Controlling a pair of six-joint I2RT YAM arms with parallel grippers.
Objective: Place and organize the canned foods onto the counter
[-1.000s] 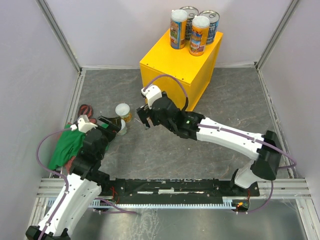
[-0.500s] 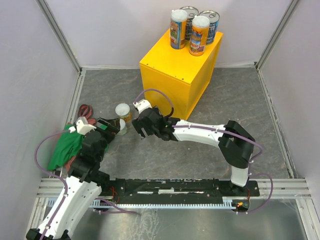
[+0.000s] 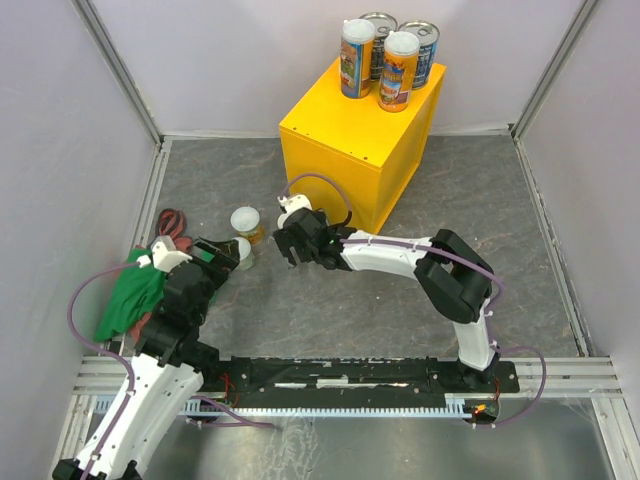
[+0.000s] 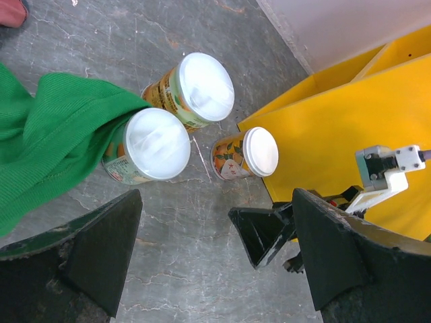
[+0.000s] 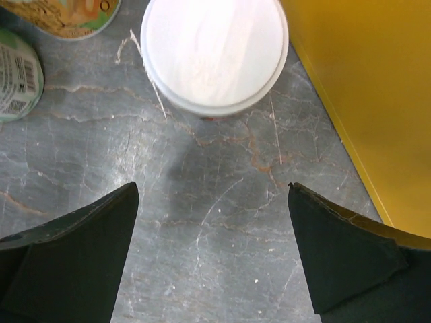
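Observation:
The yellow counter [image 3: 350, 135] carries two tall slim cans [image 3: 357, 58] and two blue-labelled cans [image 3: 421, 50] at its far end. Three small pale-lidded cans stand on the floor: one [image 4: 199, 90], one against the green cloth [image 4: 149, 144], one next to the counter [image 4: 246, 153]. My right gripper [image 3: 292, 244] is open and empty, just short of the can by the counter [image 5: 214, 52]. My left gripper [image 4: 215, 249] is open and empty, a little back from the three cans [image 3: 226, 251].
A green cloth [image 4: 50, 145] lies left of the cans and touches one of them. A dark red object [image 3: 173, 218] lies by the left wall. The counter's side [image 5: 367, 94] is close to my right finger. Grey walls surround the floor.
My right arm has folded at the elbow and brought its gripper down, near the small cans beside the counter. The left arm has barely moved.

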